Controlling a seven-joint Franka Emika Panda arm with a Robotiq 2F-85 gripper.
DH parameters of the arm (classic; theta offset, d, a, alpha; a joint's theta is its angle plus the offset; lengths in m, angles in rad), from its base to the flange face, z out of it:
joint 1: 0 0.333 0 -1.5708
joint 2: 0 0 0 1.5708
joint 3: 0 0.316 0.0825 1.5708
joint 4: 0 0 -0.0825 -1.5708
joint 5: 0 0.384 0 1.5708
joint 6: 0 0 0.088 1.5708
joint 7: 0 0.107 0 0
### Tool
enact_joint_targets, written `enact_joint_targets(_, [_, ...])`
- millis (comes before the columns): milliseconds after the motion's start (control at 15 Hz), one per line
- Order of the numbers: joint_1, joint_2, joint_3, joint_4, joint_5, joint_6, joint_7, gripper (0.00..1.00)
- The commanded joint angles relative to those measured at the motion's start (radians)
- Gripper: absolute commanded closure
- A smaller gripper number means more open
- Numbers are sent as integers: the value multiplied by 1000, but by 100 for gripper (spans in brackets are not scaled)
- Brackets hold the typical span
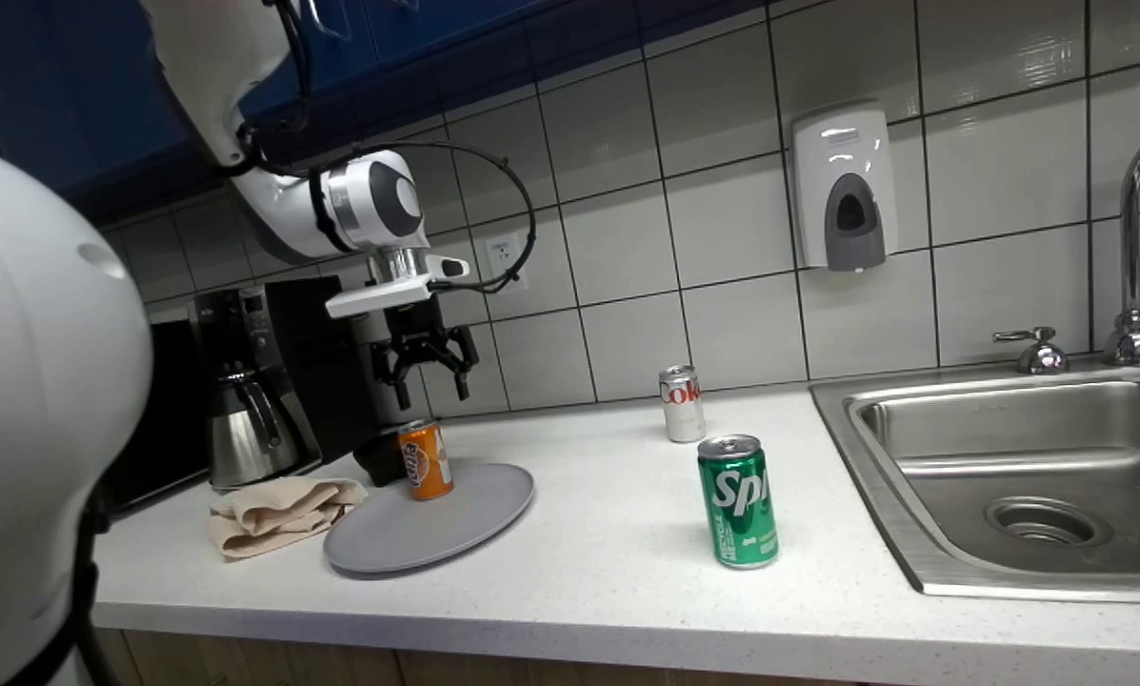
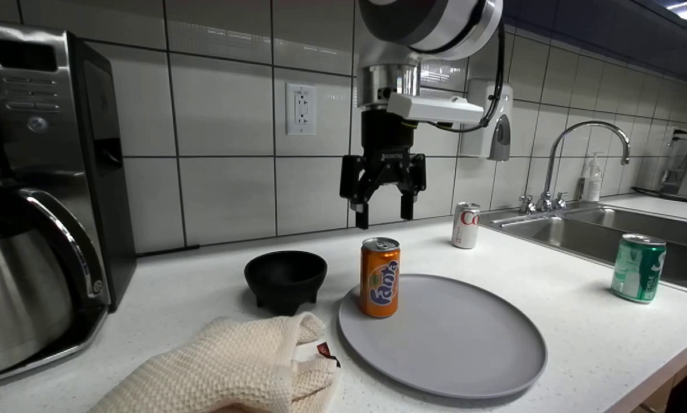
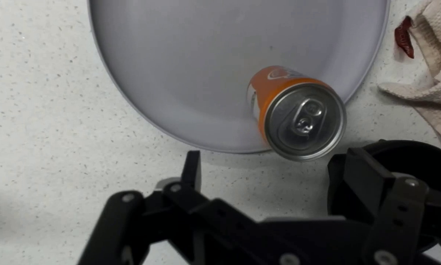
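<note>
- Note white, speckled countertop.
- Locate rectangular, stainless-steel sink set into countertop.
- Find box-shaped, black-and-steel coffee maker on countertop.
- Locate round, flat, grey plate between sink and coffee maker.
- Find crumpled, beige, textured-fabric cloth just beside plate.
- Read black, 2-finger gripper as released, with jaws spread wide.
- Find round, black, footed bowl near plate.
- Locate cylindrical, orange, metal Fanta can upright on plate, near its rim, below and apart from gripper.
- Locate cylindrical, green, metal Sprite can upright near sink.
- Find cylindrical, white, metal Coke can upright between plate and sink.
</note>
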Motion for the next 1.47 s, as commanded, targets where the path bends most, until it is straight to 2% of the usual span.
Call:
enact_joint_targets(0, [-36,-74,-8,-74,-14,1,2,0])
enact_joint_targets(933, [-189,-213,-108,-235,-5,22,-104,0])
enact_joint_targets(1400, [-239,-185,-151,-202,-4,22,-132,0])
